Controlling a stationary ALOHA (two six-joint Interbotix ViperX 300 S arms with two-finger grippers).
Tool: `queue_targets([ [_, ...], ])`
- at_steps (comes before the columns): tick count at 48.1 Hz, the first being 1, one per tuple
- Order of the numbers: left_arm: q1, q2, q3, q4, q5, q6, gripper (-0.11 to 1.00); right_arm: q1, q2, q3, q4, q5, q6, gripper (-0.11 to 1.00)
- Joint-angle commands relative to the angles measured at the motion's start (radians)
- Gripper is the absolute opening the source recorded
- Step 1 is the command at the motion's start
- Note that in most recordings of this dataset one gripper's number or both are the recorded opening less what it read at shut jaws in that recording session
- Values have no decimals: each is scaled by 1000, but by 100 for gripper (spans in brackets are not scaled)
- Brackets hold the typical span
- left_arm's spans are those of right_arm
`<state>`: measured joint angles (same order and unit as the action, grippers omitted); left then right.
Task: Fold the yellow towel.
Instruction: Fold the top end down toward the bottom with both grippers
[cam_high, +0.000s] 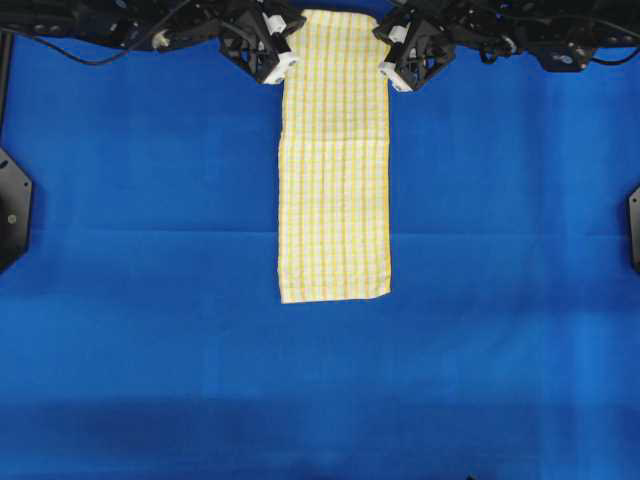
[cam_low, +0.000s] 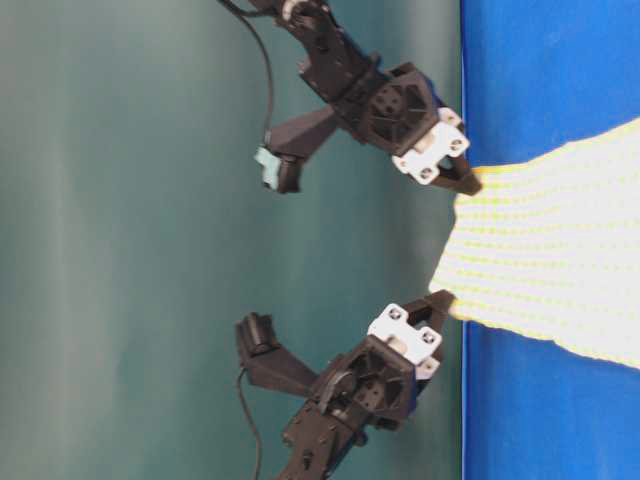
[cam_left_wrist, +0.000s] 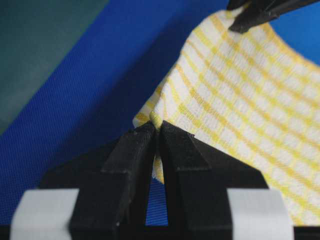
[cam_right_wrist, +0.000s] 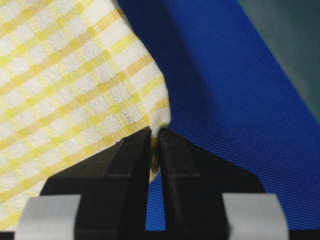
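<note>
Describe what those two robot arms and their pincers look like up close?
Both arms are built of matte black, angular parts with black cables looping along them. Each ends in a pincer: the left gripper and right gripper have two flat, wedge-shaped black fingers tapering to narrow tips, mounted on white blocks. A boxy black housing sits behind each pincer, with a small camera bracket branching off.

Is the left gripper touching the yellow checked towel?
Touching. The left wrist view shows the left gripper shut on a corner of the thin yellow checked towel.
</note>
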<state>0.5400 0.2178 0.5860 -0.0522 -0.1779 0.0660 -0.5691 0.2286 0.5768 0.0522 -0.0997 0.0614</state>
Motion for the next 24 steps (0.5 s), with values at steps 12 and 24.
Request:
queue_targets([
  [12,-86,-117,43,0,26,-6,3,69,-155,58,9,20,6,5],
  [24,-209,-212,117,-6,31,-20,3,172,-241,138,52,41,6,5],
])
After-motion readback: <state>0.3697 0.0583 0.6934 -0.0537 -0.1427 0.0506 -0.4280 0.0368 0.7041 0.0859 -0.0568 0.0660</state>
